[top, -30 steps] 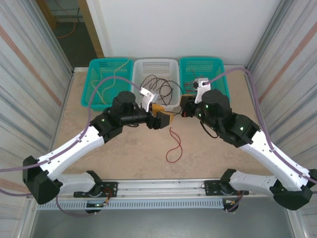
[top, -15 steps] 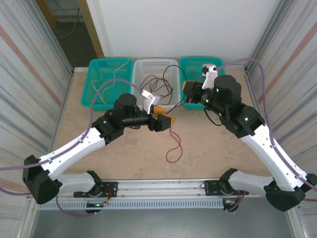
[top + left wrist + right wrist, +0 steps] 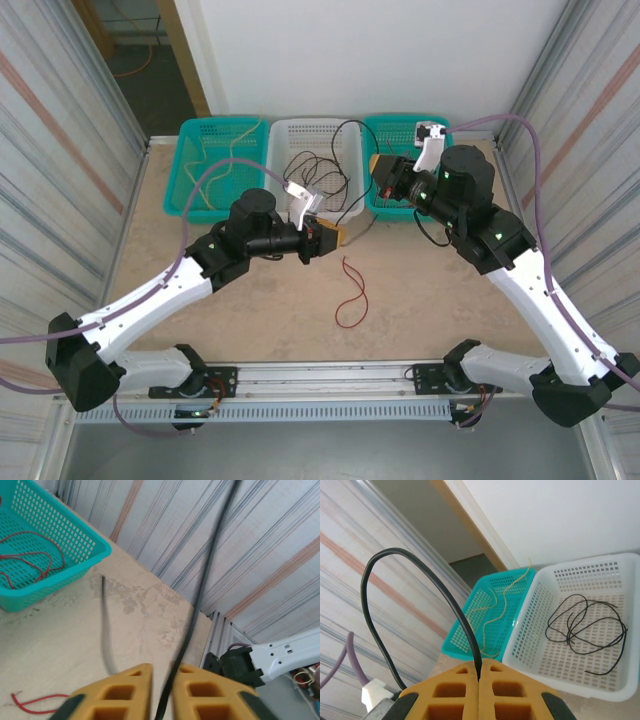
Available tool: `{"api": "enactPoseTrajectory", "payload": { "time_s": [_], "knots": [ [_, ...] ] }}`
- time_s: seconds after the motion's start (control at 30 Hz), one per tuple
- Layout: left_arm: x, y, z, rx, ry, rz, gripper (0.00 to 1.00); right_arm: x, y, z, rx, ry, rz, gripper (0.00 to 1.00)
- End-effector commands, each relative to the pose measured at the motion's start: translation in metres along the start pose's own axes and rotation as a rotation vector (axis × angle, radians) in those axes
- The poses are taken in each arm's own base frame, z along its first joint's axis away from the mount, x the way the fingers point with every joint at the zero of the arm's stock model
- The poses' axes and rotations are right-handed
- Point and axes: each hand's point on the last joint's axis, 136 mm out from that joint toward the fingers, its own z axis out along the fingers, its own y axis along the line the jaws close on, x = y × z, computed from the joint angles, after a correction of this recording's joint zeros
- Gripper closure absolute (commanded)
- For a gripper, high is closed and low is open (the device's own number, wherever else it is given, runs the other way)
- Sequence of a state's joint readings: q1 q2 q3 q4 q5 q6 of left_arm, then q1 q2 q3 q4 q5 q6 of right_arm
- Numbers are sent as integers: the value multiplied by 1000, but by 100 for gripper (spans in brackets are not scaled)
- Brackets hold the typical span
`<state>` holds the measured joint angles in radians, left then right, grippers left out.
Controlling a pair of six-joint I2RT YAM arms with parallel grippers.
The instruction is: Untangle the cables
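Between the arms: one black cable at both end effectors

At the far side of the bench (image 3: 250,300), your right end effector (image 3: 480,667) is clenched on a black cable (image 3: 197,610). Its yellow fingers are pressed together with the wire pinched between them, and the wire arches up out of the tips. Seen from overhead, that arch comes down along the right wall of the white basket (image 3: 315,128) to your left end effector (image 3: 161,671), which hangs just in front of that basket. Its fingers stand nearly together with the cable running through the slim gap. You cannot tell whether the cable is pinched there.

More black cables (image 3: 568,630) lie looped in the white basket. A pale yellow cable (image 3: 500,596) lies in the left teal basket (image 3: 215,122). A red cable (image 3: 37,554) lies in the right teal basket (image 3: 75,570). Another red cable (image 3: 350,290) lies loose on the bench between the arms.
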<state>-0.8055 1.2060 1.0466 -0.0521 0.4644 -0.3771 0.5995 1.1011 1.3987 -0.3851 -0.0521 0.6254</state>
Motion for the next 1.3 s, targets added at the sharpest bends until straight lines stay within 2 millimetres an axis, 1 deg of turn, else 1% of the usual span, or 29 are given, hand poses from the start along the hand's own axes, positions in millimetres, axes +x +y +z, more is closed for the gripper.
{"api": "enactPoseTrajectory", "payload": {
  "time_s": [0.0, 0.07, 0.13, 0.17, 0.3, 0.33, 0.43, 0.47, 0.5, 0.57, 0.63, 0.73, 0.87, 1.0, 1.03, 1.07, 1.17, 1.27],
  "knots": [
    [-12, -12, -1, 33, -17, 24, 94, -6, 6, -3, -38, -23, 34, 100],
    [-12, -12, -1, 34, -16, 23, 99, -3, 2, -2, -32, -18, 39, 100],
    [-12, -13, 0, 38, -14, 28, 100, 0, -2, 0, -20, -12, 46, 100],
    [-13, -13, 0, 39, -14, 31, 100, 0, -5, -1, -12, -12, 51, 96],
    [-14, -7, -2, -8, -4, 55, 100, 0, -17, -2, 31, -16, 64, 66],
    [-15, -4, -3, -29, 2, 68, 100, -2, -21, -6, 45, -27, 63, 61],
    [-22, 11, -8, -117, 18, 103, 100, -7, -34, -18, 85, -64, 73, 52],
    [-25, 17, -10, -142, 19, 104, 100, -8, -39, -22, 96, -75, 77, 50],
    [-30, 26, -12, -177, 18, 98, 100, -6, -46, -25, 117, -74, 80, 49],
    [-42, 46, -18, -239, 8, 75, 100, -2, -55, -37, 145, -78, 85, 48],
    [-60, 62, -23, -278, -19, 49, 100, 11, -66, -43, 177, -52, 95, 48],
    [-91, 78, -27, -309, -68, 46, 100, 34, -80, -50, 216, -3, 110, 48],
    [-126, 105, -22, -344, -111, 50, 100, 56, -97, -63, 266, 34, 131, 48],
    [-154, 137, -14, -387, -129, 36, 100, 64, -102, -73, 291, 50, 136, 48],
    [-160, 143, -12, -399, -136, 33, 100, 66, -103, -75, 300, 58, 134, 49],
    [-167, 154, -12, -423, -144, 23, 100, 68, -104, -78, 309, 65, 131, 49],
    [-180, 182, -8, -459, -161, -19, 100, 77, -112, -82, 337, 80, 132, 49],
    [-179, 211, 3, -487, -150, -58, 100, 87, -118, -83, 347, 96, 144, 49]
  ]
}}
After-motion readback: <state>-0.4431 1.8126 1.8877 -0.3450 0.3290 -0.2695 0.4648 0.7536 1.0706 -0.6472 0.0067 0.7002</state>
